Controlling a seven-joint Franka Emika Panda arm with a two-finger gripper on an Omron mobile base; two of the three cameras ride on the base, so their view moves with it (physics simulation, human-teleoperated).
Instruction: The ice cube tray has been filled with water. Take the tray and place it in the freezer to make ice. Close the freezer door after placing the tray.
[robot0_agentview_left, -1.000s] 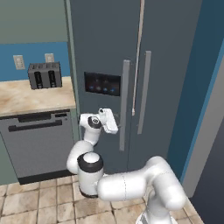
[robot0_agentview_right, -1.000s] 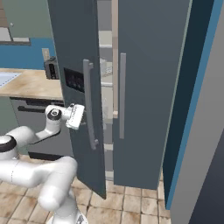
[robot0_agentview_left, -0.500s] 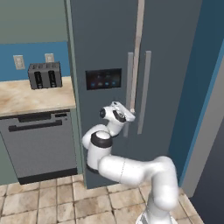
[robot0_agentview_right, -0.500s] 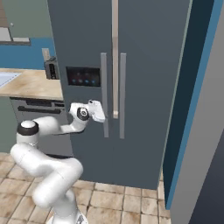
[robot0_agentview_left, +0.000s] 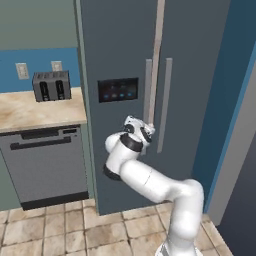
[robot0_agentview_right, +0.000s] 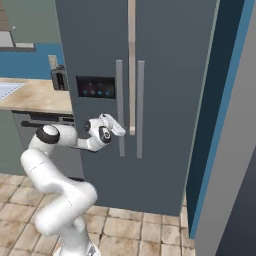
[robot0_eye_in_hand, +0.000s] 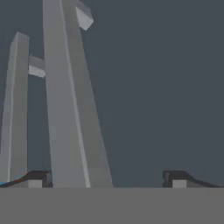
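A: Item, freezer door (robot0_agentview_left: 117, 100): slate-grey, black dispenser panel (robot0_agentview_left: 118, 90), long bar handle (robot0_agentview_left: 148, 92). Condition?

B: It stands nearly flush with the plain door (robot0_agentview_right: 170, 100) beside it. A thin pale strip (robot0_agentview_right: 131, 65) shows between the two, so I would judge it pushed to, possibly not fully seated.

A: Item, ice cube tray, with its water?

B: Not on the table (robot0_agentview_left: 35, 110); near that table's back edge there is just the black toaster (robot0_agentview_left: 51, 85). I judge the tray is inside the freezer behind the door, which the pictures cannot confirm.

A: Task balance, then?

B: Placing looks done by that reckoning. Remaining: confirm the door is fully shut, or give it a last press.

A: Item, claw (robot0_eye_in_hand: 109, 179)?

B: Spread wide, the freezer door's handle between its fingertips (robot0_eye_in_hand: 37, 177). In the hand view the door handle (robot0_eye_in_hand: 70, 100) rises just inside one tip, with the second handle (robot0_eye_in_hand: 15, 105) further off. Whether a tip touches the bar I cannot tell.

A: Position on the fridge?

B: At the lower end of the freezer door's handle, close against the door face, below the dispenser panel.
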